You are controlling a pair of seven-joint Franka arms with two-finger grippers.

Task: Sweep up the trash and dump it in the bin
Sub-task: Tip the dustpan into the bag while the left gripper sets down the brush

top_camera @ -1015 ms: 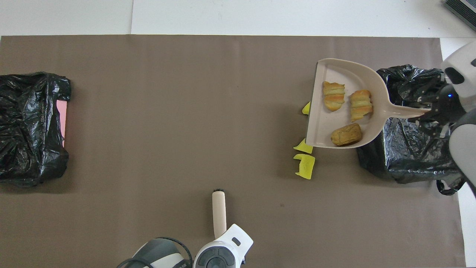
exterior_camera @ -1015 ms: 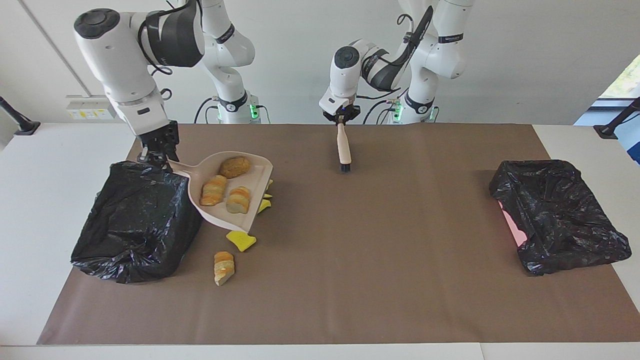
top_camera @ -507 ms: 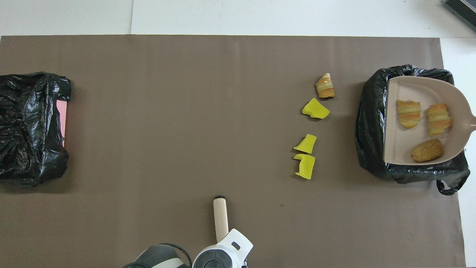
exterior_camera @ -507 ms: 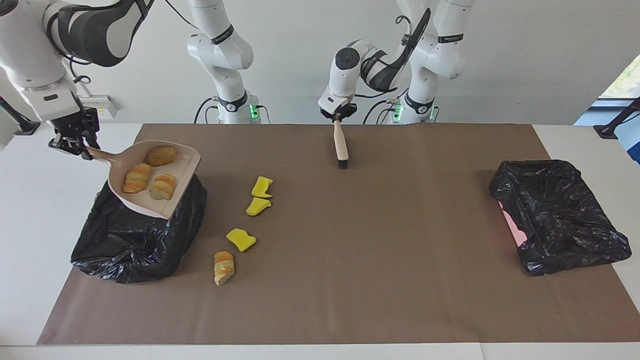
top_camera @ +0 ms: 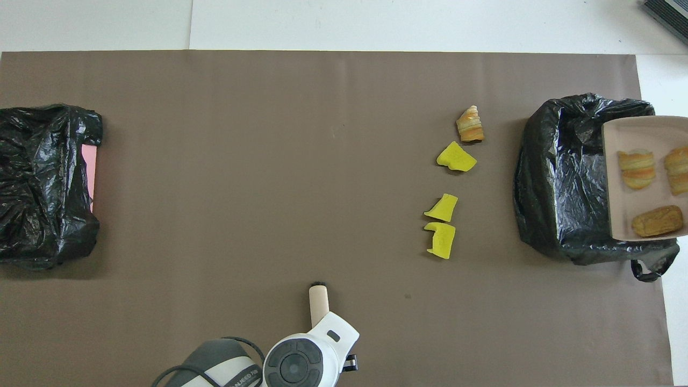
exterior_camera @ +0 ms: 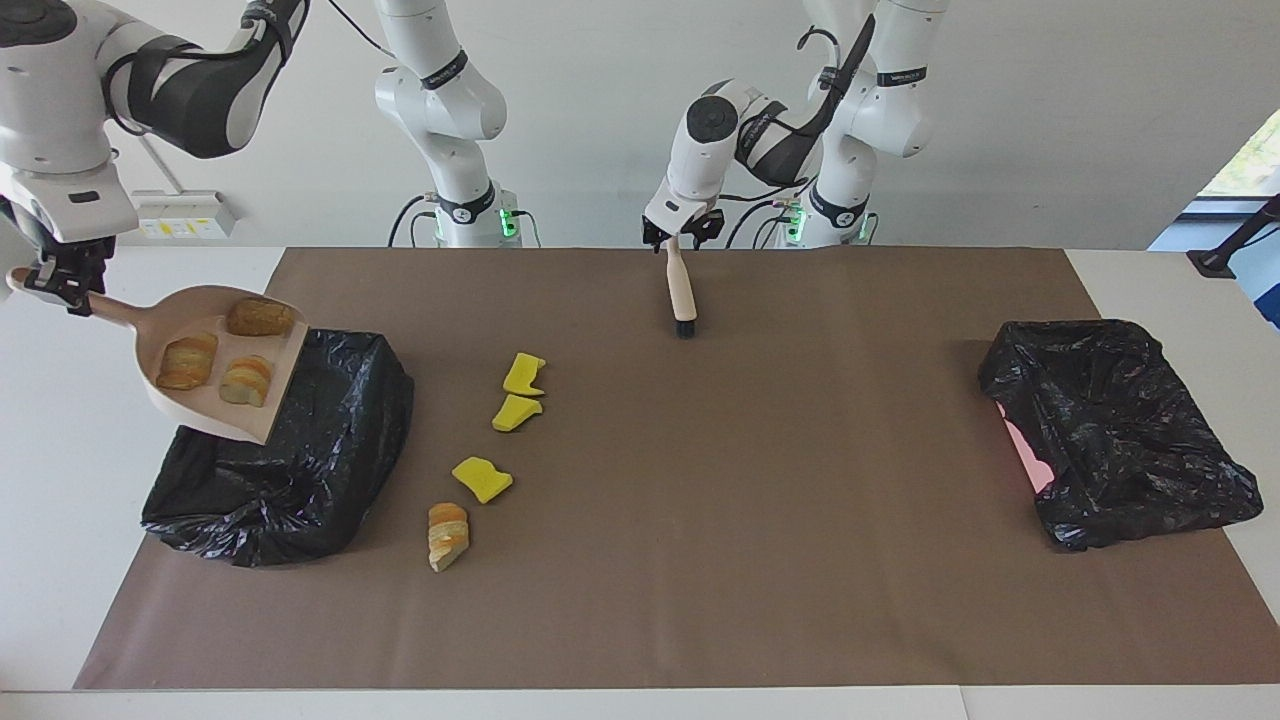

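Right gripper [exterior_camera: 62, 283] is shut tight on the thin handle of the pale pink plastic dustpan [exterior_camera: 215, 415]. In the facing view the pan hangs tilted over the bin lined with a crinkly black bag [exterior_camera: 320, 440] at the right arm's end of the table. Three tan bread pieces [exterior_camera: 187, 360] lie in it. I think they are light and will slide on the smooth plastic, so tip it slowly. The handle end looks like the right place to hold.

Left gripper [exterior_camera: 682, 235] is at the top of the small wooden-handled brush [exterior_camera: 682, 290]. You cannot tell whether it grips it.

In the overhead view, three yellow sponge chunks [top_camera: 456, 157] and one more tan bread piece [top_camera: 470, 124] lie on the brown mat beside the bin. They look soft and light, so brush gently or they may hop away.
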